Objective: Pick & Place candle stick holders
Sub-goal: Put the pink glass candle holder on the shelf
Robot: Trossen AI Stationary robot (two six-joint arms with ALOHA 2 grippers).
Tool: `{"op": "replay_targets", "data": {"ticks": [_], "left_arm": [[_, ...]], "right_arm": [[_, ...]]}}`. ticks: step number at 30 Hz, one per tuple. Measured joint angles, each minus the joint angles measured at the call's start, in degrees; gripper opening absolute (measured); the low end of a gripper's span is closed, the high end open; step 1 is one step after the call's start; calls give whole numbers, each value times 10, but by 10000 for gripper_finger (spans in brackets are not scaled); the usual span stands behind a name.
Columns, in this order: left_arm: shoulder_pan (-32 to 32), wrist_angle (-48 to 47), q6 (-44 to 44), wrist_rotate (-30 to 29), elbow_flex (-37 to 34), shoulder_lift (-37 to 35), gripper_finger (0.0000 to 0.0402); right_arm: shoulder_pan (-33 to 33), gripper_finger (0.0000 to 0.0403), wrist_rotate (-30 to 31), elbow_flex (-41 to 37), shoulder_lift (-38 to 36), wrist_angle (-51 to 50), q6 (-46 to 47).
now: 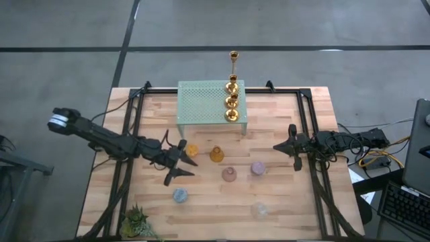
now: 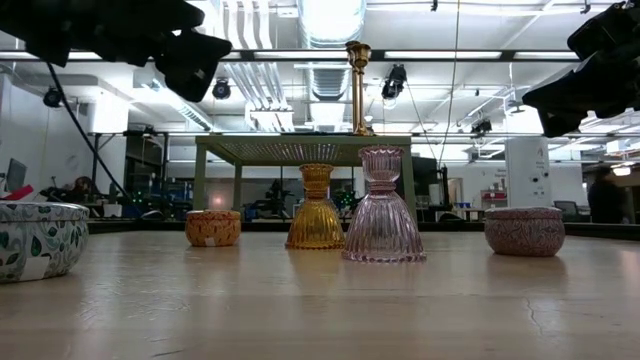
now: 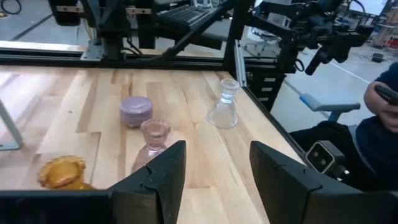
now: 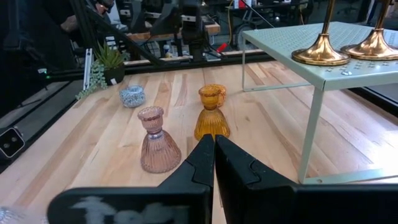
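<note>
Three gold candlesticks stand on the mint-green stand, the tall slender one at its back. On the table stand the orange, amber, pink, purple, blue and clear holders. My left gripper hangs open just left of the orange and amber holders, above the table. In its wrist view the pink holder lies ahead. My right gripper is shut and empty, right of the purple holder, and also shows in its wrist view.
A small spiky green plant sits at the near left corner. Black frame rails run along both table sides. A person's arm shows beyond the table's near edge. Bare wood lies at the near middle.
</note>
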Motion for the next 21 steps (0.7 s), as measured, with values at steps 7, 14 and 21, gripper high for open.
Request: {"op": "replay_targets", "data": {"ticks": [7,14,21], "left_arm": [[-6,17,-6,-2,0,22,182],[-6,20,-6,-20,0,32,182],[-9,21,-12,-20,0,34,182]], "right_arm": [[0,8,0,0,0,0,0],[0,8,0,0,0,0,0],[0,8,0,0,0,0,0]]}}
